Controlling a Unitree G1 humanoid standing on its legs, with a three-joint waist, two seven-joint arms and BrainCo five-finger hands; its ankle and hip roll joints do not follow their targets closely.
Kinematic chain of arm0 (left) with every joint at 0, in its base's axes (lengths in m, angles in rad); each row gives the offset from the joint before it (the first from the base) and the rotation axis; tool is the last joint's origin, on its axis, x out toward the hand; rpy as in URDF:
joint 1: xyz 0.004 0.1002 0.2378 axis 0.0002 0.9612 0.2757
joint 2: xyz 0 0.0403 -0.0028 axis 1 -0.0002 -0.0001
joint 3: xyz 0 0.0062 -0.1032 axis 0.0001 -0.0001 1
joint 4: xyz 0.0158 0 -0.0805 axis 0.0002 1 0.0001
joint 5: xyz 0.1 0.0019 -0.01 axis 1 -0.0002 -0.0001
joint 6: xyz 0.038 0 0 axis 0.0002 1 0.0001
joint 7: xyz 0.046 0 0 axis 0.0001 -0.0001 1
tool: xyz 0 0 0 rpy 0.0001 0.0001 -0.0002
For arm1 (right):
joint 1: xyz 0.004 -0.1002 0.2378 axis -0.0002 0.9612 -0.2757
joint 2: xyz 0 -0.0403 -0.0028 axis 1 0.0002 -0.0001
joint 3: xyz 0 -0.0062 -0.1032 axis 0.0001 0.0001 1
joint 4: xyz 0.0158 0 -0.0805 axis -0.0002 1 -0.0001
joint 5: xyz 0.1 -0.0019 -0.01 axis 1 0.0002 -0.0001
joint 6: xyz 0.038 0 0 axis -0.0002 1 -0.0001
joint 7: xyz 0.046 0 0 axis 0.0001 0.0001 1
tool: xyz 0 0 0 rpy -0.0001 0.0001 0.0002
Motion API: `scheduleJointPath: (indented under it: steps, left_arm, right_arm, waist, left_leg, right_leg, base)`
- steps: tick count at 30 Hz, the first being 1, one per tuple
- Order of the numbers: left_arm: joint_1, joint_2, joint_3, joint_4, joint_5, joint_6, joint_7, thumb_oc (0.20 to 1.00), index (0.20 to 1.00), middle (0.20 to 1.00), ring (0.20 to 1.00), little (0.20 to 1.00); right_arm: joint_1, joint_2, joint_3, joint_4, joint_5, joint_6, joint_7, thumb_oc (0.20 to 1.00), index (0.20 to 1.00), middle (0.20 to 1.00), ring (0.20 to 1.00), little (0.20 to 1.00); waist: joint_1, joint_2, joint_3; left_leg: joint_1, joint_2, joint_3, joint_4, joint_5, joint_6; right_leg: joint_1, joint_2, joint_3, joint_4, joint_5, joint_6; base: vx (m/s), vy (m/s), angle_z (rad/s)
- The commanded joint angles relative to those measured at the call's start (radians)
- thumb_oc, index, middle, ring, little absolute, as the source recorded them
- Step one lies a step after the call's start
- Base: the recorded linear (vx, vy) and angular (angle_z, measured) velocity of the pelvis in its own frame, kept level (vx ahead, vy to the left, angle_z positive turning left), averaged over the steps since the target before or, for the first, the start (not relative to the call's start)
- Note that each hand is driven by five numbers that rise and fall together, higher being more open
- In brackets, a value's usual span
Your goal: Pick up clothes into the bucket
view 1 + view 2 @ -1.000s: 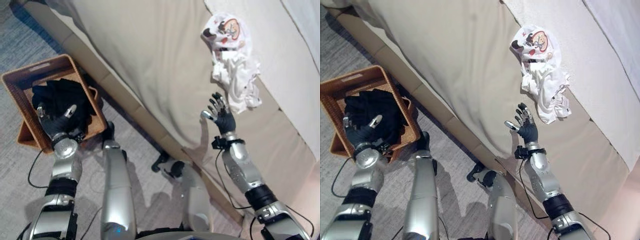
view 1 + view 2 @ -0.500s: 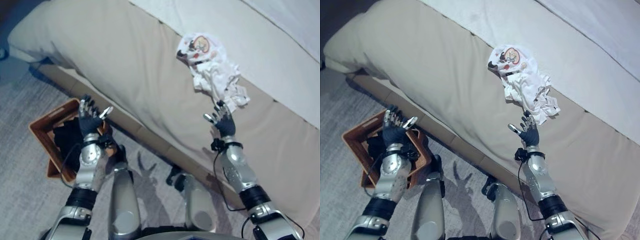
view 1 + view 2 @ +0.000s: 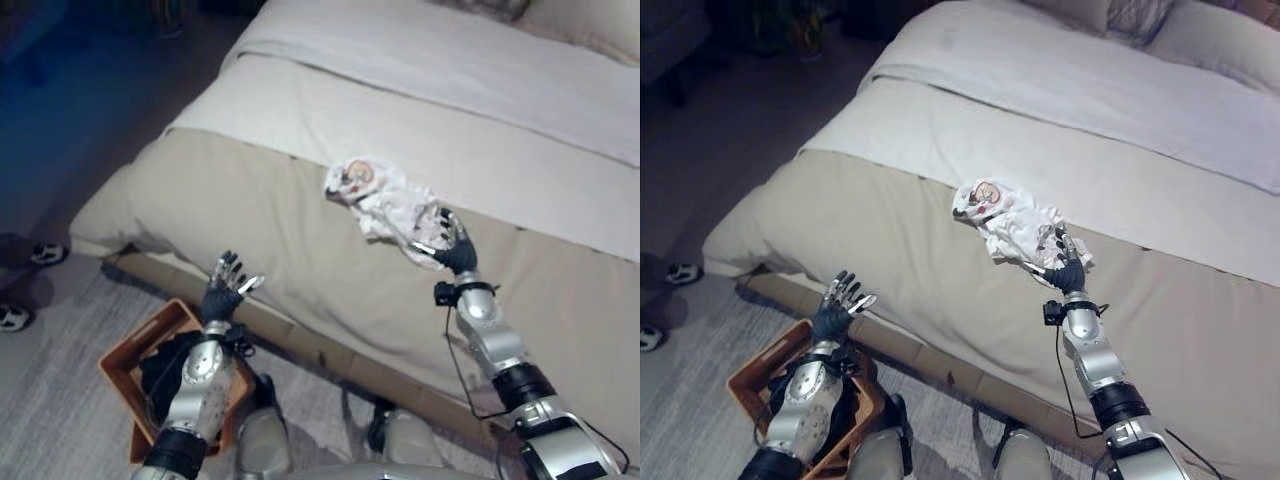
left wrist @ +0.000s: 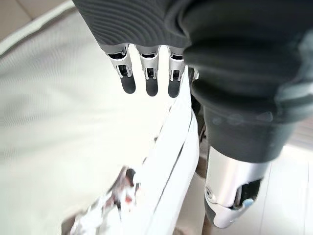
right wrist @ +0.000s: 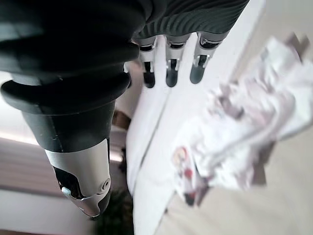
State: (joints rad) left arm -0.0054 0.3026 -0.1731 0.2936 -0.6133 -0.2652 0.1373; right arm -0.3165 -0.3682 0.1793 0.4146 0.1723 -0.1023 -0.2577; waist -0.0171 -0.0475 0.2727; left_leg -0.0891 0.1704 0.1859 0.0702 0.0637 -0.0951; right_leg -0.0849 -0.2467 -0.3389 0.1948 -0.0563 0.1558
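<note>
A crumpled white garment with a red and brown print (image 3: pixel 375 200) lies on the tan bed cover (image 3: pixel 280 250), also seen as the white garment (image 5: pixel 239 137) in the right wrist view. My right hand (image 3: pixel 452 245) is open, fingers straight, right at the garment's near edge. My left hand (image 3: pixel 222 295) is raised and open above the brown wicker basket (image 3: pixel 125 365) on the floor, holding nothing. A black garment (image 3: pixel 165 365) lies inside the basket. The left wrist view shows the left hand's fingers (image 4: pixel 146 73) straight over the bed.
The bed (image 3: pixel 1090 110) with a white sheet fills the upper scene; its edge runs diagonally between the basket and the garment. A person's shoes (image 3: pixel 25 285) stand on the grey carpet at far left. Pillows (image 3: pixel 1120 20) lie at the bed's head.
The camera has pulled back and tilted up. My right hand has reached forward to the white garment's edge. My left hand has risen from the basket and is empty.
</note>
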Motion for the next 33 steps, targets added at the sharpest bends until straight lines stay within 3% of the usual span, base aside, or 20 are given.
scheduleJointPath:
  steps: [1,2,3,4,6,8,10,11,16,18,23,28,33]
  left_arm:
    - [0.008,0.032,0.018,-0.071,-0.020,-0.020,-0.039,1.000,1.000,1.000,1.000,1.000]
    - [0.028,0.031,0.029,-0.077,-0.025,-0.015,-0.048,1.000,1.000,1.000,1.000,1.000]
    - [0.028,0.031,0.030,-0.078,-0.025,-0.015,-0.048,1.000,1.000,1.000,1.000,1.000]
    - [0.052,0.028,0.039,-0.085,-0.033,-0.012,-0.052,1.000,1.000,1.000,1.000,1.000]
    - [0.062,0.017,0.035,-0.093,-0.053,-0.008,-0.055,1.000,1.000,1.000,1.000,1.000]
    - [0.065,0.012,0.032,-0.092,-0.056,-0.003,-0.052,1.000,1.000,1.000,1.000,1.000]
    - [0.080,-0.005,0.021,-0.096,-0.059,0.005,-0.052,1.000,1.000,1.000,1.000,1.000]
    - [0.077,-0.006,0.015,-0.092,-0.057,0.003,-0.052,1.000,1.000,1.000,1.000,1.000]
    - [0.073,0.005,-0.003,-0.112,-0.070,-0.011,-0.064,1.000,1.000,1.000,1.000,1.000]
    - [0.054,0.027,-0.012,-0.140,-0.085,-0.028,-0.060,1.000,1.000,1.000,1.000,1.000]
    - [0.004,0.068,-0.023,-0.187,-0.077,-0.060,-0.038,1.000,1.000,1.000,1.000,1.000]
    - [-0.036,0.091,-0.042,-0.226,-0.074,-0.081,-0.028,1.000,1.000,1.000,1.000,1.000]
    - [-0.048,0.097,-0.054,-0.244,-0.065,-0.089,-0.015,1.000,1.000,1.000,1.000,1.000]
  right_arm:
    - [-0.040,-0.009,-0.013,-0.021,-0.033,-0.024,0.001,1.000,1.000,1.000,1.000,1.000]
    - [-0.042,-0.009,-0.002,-0.019,-0.035,-0.024,0.003,1.000,1.000,1.000,1.000,1.000]
    - [-0.042,-0.008,-0.001,-0.019,-0.035,-0.024,0.003,1.000,1.000,1.000,1.000,1.000]
    - [-0.051,-0.005,0.013,-0.012,-0.043,-0.021,0.002,1.000,1.000,1.000,1.000,1.000]
    - [-0.068,-0.007,0.025,-0.005,-0.058,-0.018,-0.003,1.000,1.000,1.000,1.000,1.000]
    - [-0.075,-0.007,0.029,0.006,-0.074,-0.010,-0.007,1.000,1.000,1.000,1.000,1.000]
    - [-0.108,-0.014,0.043,0.036,-0.127,0.010,-0.020,1.000,1.000,1.000,1.000,1.000]
    - [-0.118,-0.017,0.048,0.046,-0.143,0.014,-0.025,1.000,1.000,1.000,1.000,1.000]
    - [-0.169,-0.010,0.061,0.101,-0.173,0.028,-0.039,1.000,1.000,1.000,1.000,1.000]
    - [-0.254,-0.026,0.079,0.118,-0.231,0.040,-0.064,1.000,1.000,1.000,1.000,1.000]
    - [-0.407,-0.075,0.079,0.180,-0.291,0.056,-0.122,1.000,1.000,1.000,1.000,1.000]
    - [-0.541,-0.145,0.081,0.254,-0.309,0.066,-0.177,1.000,1.000,1.000,1.000,1.000]
    - [-0.653,-0.209,0.098,0.333,-0.316,0.073,-0.217,1.000,1.000,1.000,1.000,1.000]
  waist:
    - [0.012,-0.016,-0.025]
    - [0.019,-0.012,-0.028]
    - [0.019,-0.011,-0.027]
    - [0.037,-0.003,-0.016]
    - [0.051,0.000,-0.006]
    - [0.052,0.003,-0.006]
    - [0.060,0.021,-0.012]
    - [0.063,0.027,-0.010]
    - [0.059,0.038,0.007]
    - [0.063,0.045,0.064]
    - [0.075,0.052,0.163]
    - [0.082,0.053,0.233]
    - [0.091,0.059,0.247]
  left_leg:
    - [-0.015,0.061,-0.092,0.024,0.008,-0.018]
    - [-0.014,0.087,-0.101,0.066,0.024,-0.032]
    - [-0.014,0.090,-0.102,0.068,0.023,-0.034]
    - [-0.017,0.107,-0.151,0.154,0.063,-0.046]
    - [-0.038,0.081,-0.225,0.199,0.090,-0.055]
    - [-0.041,0.072,-0.245,0.190,0.083,-0.056]
    - [-0.055,0.011,-0.287,0.054,0.021,-0.043]
    - [-0.066,-0.009,-0.292,0.029,0.025,-0.039]
    - [-0.091,-0.037,-0.242,0.046,-0.001,-0.010]
    - [-0.133,-0.057,-0.211,0.080,-0.023,0.009]
    - [-0.237,-0.083,-0.166,0.176,-0.055,0.028]
    - [-0.349,-0.098,-0.164,0.235,-0.058,0.034]
    - [-0.458,-0.104,-0.167,0.248,-0.044,0.032]
  right_leg:
    - [0.022,-0.012,0.032,-0.064,0.071,0.038]
    - [0.047,0.020,0.039,-0.071,0.049,0.019]
    - [0.048,0.022,0.038,-0.072,0.049,0.018]
    - [0.077,0.056,0.058,-0.081,0.033,-0.001]
    - [0.084,0.062,0.066,-0.087,0.037,-0.007]
    - [0.090,0.058,0.060,-0.090,0.035,-0.004]
    - [0.081,0.044,0.065,-0.090,0.038,0.014]
    - [0.074,0.042,0.070,-0.082,0.038,0.019]
    - [0.016,-0.009,0.103,-0.042,0.052,0.044]
    - [-0.059,-0.050,0.134,-0.006,0.073,0.059]
    - [-0.172,-0.099,0.166,0.057,0.097,0.071]
    - [-0.275,-0.121,0.167,0.103,0.107,0.073]
    - [-0.383,-0.133,0.169,0.130,0.112,0.071]
  base:
    - [0.06,-0.194,-0.24]
    - [0.06,-0.194,-0.20]
    - [0.08,-0.253,-0.16]
    - [0.03,-0.157,-0.28]
    - [0.00,-0.124,-0.58]
    - [0.02,-0.015,-0.36]
    - [0.07,0.097,-0.01]
    - [0.04,0.106,0.16]
    - [-0.02,0.148,-0.16]
    - [-0.17,0.225,-0.20]
    - [-0.14,0.145,-0.27]
    - [-0.11,0.056,-0.01]
    - [-0.05,0.016,0.01]
